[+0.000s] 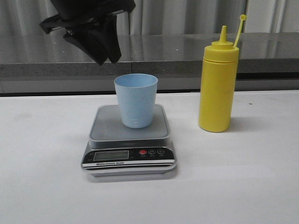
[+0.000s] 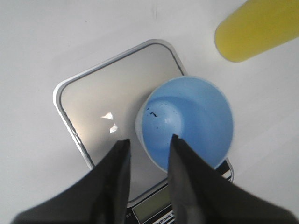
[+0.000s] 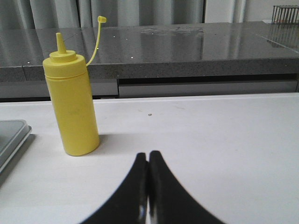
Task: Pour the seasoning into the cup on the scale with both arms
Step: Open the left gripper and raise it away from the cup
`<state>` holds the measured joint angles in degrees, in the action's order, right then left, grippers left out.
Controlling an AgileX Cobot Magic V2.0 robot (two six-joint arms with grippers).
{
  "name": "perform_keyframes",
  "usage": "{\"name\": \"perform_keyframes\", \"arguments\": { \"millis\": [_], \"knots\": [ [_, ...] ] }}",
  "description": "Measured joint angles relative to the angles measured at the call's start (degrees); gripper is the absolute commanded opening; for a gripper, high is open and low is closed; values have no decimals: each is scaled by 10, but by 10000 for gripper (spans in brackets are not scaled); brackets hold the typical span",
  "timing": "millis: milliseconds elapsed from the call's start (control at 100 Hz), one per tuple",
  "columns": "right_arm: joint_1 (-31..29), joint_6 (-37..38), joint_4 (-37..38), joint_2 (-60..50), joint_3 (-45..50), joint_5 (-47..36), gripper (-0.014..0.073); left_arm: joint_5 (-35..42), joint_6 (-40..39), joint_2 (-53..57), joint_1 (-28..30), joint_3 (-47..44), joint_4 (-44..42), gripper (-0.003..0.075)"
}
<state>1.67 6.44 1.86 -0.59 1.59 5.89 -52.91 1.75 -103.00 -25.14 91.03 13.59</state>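
Note:
The pale blue cup (image 1: 136,100) stands upright on the grey scale (image 1: 105,125), toward its back right. The yellow seasoning bottle (image 1: 217,88) stands upright on the white table to the right of the scale, its cap strap sticking up beside the nozzle. My left gripper (image 1: 106,58) hangs open and empty above and behind the cup. In the left wrist view the left gripper (image 2: 150,140) looks down on the cup (image 2: 187,119), scale (image 2: 107,93) and bottle (image 2: 254,30). My right gripper (image 3: 148,155) is shut and empty, well above the table to the right of the bottle (image 3: 74,107).
A grey stone ledge (image 1: 187,51) runs along the back edge of the white table (image 1: 243,177). The scale's corner (image 3: 11,135) shows at the right wrist view's edge. A wire rack (image 3: 284,13) sits far back on the ledge.

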Motion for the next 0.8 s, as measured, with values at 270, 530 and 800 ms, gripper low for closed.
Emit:
{"name": "perform_keyframes", "arguments": {
  "millis": [270,530,800],
  "knots": [
    [0,0,0,0,0,0,-68,1,0,70,0,-14,-17,-19],
    [0,0,0,0,0,0,-68,52,-5,189,10,-126,-24,-20],
    [0,0,0,0,0,0,-68,94,-5,338,60,-258,-27,-20]
  ]
}}
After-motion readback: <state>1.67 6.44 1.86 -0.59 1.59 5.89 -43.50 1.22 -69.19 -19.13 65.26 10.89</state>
